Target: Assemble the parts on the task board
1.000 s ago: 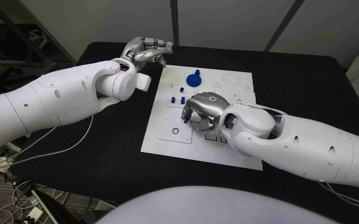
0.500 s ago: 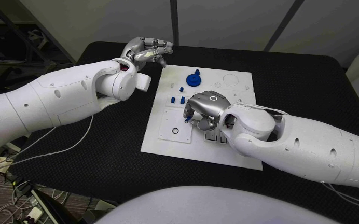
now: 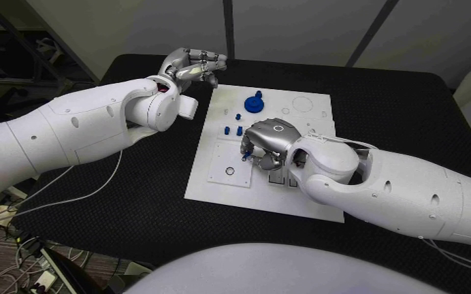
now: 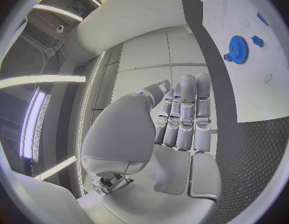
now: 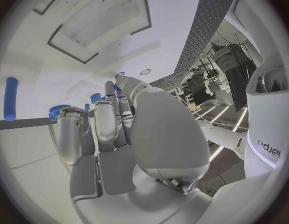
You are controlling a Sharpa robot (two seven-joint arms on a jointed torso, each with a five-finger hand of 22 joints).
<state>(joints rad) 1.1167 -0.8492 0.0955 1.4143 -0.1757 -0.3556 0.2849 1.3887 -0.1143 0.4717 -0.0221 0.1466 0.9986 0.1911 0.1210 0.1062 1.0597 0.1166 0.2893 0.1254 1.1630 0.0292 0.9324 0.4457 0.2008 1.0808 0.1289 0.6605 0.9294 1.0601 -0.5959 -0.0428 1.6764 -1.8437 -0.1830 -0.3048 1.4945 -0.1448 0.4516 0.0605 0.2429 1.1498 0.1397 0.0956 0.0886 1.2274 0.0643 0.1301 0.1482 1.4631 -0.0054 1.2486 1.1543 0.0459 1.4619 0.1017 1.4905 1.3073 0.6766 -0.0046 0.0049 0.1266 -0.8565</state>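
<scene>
Little has changed in the last second: the right hand (image 3: 267,145) stays curled low over the middle of the task board (image 3: 218,171), its grasp hidden, the left hand (image 3: 193,64) waits partly open off the board's far-left corner, blue gear (image 3: 255,104) near the far edge.

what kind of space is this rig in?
Likely a robotics lab or test cell: a black table carrying a white task board with blue parts, grey panel walls behind, and loose cables and equipment beside the table.
</scene>
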